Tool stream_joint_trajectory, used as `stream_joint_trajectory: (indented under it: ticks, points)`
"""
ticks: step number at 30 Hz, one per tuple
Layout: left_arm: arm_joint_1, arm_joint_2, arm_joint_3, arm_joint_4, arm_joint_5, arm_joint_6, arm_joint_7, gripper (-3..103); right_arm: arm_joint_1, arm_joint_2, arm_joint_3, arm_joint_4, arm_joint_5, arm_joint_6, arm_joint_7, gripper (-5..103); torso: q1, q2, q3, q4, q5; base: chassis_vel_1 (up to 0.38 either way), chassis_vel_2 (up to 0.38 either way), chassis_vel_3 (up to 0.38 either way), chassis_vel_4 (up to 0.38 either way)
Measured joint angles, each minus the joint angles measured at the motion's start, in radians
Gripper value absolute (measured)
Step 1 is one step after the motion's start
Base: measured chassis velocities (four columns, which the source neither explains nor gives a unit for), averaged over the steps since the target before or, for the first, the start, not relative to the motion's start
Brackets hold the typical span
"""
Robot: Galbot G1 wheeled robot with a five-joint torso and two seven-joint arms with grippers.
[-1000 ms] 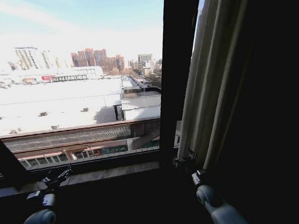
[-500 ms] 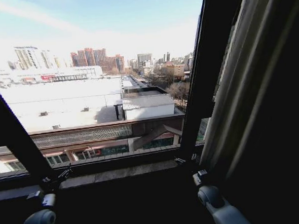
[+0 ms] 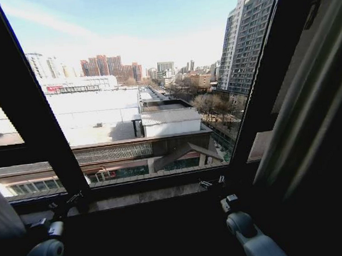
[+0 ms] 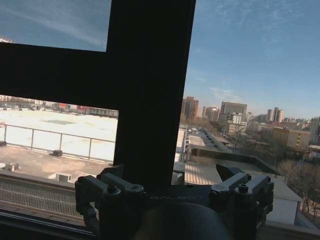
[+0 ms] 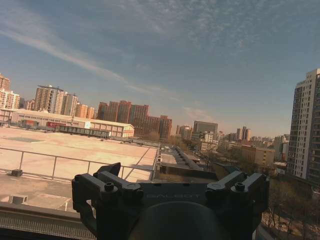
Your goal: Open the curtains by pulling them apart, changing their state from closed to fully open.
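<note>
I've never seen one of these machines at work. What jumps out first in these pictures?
The big window and its sunlit city view: a pale flat rooftop, red-brick blocks far off, and a tall tower on the right. Thick black window frame bars slant across the glass. One curtain hangs bunched at the far right, another shows at the far left edge, and the left gripper and right gripper sit low by the sill, both open and holding nothing.

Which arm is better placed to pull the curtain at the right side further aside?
Right. The right end effector, open and empty, sits low by the sill, close to the curtain; the left end effector is at the sill's other end, far from it.
</note>
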Motion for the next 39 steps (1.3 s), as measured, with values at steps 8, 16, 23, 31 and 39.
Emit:
stream_joint_trajectory:
  ticks: [8,16,23,31,39]
  points:
    - [0.000,0.000,0.000,0.000,0.000,0.000,0.000,100,-0.009,-0.002,-0.001,0.002,0.000,0.006,-0.011,100,0.000,0.000,0.000,-0.0002,0.0000,0.346,0.360,-0.351,-0.371]
    - [0.000,0.000,0.000,0.000,0.000,0.000,0.000,100,-0.023,-0.001,0.004,0.002,-0.004,0.036,-0.055,100,0.000,0.000,0.000,0.0003,0.0004,0.338,0.353,-0.347,-0.342]
    - [0.000,0.000,0.000,0.000,0.000,0.000,0.000,100,-0.029,-0.005,0.009,0.011,0.006,0.049,-0.069,100,0.000,0.000,0.000,0.0000,-0.0007,0.176,0.164,-0.162,-0.170]
    - [0.000,0.000,0.000,0.000,0.000,0.000,0.000,100,-0.033,-0.001,0.012,0.011,0.007,0.068,-0.089,100,0.000,0.000,0.000,-0.0006,0.0005,0.045,0.003,-0.046,0.002]
    - [0.000,0.000,0.000,0.000,0.000,0.000,0.000,100,-0.038,0.000,0.010,0.014,0.005,0.070,-0.100,100,0.000,0.000,0.000,0.0003,-0.0003,0.067,-0.007,-0.059,0.009]
